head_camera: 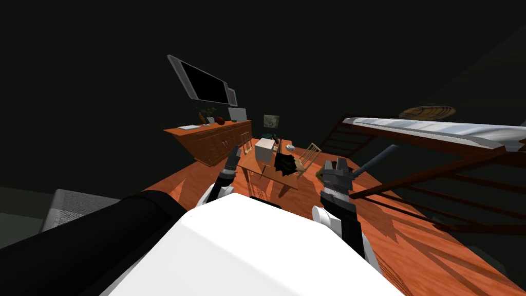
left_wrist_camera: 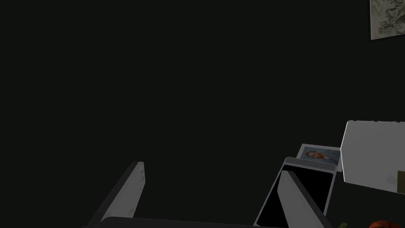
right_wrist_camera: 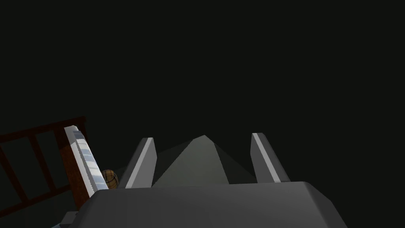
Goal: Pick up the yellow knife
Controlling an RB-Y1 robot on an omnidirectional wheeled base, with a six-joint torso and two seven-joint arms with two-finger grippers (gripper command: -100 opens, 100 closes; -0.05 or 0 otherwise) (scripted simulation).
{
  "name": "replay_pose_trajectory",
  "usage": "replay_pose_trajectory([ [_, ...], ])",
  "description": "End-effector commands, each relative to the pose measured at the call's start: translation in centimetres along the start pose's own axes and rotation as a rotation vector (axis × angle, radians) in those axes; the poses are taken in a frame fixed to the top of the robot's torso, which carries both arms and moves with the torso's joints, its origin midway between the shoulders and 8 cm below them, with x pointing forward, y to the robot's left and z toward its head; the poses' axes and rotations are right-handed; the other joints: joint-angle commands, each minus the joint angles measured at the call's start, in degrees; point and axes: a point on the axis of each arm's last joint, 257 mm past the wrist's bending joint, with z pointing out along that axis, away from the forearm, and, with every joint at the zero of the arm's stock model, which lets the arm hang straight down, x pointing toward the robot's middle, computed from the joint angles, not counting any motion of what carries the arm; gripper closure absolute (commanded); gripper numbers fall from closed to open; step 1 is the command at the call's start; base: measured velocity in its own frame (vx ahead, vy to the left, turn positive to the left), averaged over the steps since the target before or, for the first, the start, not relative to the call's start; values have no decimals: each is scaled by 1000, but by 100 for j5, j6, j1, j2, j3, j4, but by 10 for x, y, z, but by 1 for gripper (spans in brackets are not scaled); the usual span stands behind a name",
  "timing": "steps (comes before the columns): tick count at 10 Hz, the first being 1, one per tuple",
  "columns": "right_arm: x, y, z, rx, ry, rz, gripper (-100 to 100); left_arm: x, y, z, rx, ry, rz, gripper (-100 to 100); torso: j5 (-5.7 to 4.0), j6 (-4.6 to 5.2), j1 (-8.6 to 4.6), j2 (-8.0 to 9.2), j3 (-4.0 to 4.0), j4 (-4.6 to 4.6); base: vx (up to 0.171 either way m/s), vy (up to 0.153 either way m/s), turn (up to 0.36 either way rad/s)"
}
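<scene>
Sideboard [head_camera: 210, 139] far left by the wall, under a dark screen [head_camera: 205, 85]; left tool [head_camera: 236, 152] is spread wide, raised over the floor [head_camera: 195, 180] just off the tabletop's [head_camera: 285, 179] left edge. Tabletop carries a white box [head_camera: 265, 150] by its left edge and a black clump [head_camera: 285, 163] near the middle; knife is too small to tell among the small bits there. Right tool [head_camera: 335, 165] is also spread wide, raised off the tabletop's right edge, bed [head_camera: 436, 128] to its right.
</scene>
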Motion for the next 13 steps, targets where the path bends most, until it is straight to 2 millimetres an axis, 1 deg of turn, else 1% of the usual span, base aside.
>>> replay_pose_trajectory([
  [1,0,0,0,0,0,0,0,2,26,-11,-61,30,40,-100,0,0,0,0,0,0,-11,-70,-155],
  [2,0,0,0,0,0,0,0,2,41,-20,-98,46,65,-100,0,0,0,1,1,0,-11,-65,-194],
  [3,0,0,0,0,0,0,0,2,42,-20,-100,46,65,-100,0,2,1,0,0,0,-3,-37,-40],
  [4,0,0,0,0,0,0,0,2,58,-30,-141,62,91,-100,2,-2,9,-2,-1,0,0,-39,-111],
  [5,0,0,0,0,0,0,0,2,58,-30,-141,62,91,-100,2,0,11,-3,-2,0,2,-26,-47],
  [8,0,0,0,0,0,0,0,-2,105,-65,-266,113,168,-100,1,1,4,-3,-2,0,4,-65,-158],
  [10,0,0,0,0,0,0,0,-7,140,-96,-365,153,220,-100,-1,0,-5,-3,-2,-1,-3,-80,-207],
  [11,0,0,0,0,0,0,0,-7,141,-96,-367,154,220,-100,-2,0,-4,1,1,0,-2,-48,-64],
  [13,0,0,0,0,0,0,0,-13,171,-129,-461,196,270,-100,1,0,7,-3,-2,0,9,-56,-169],
])
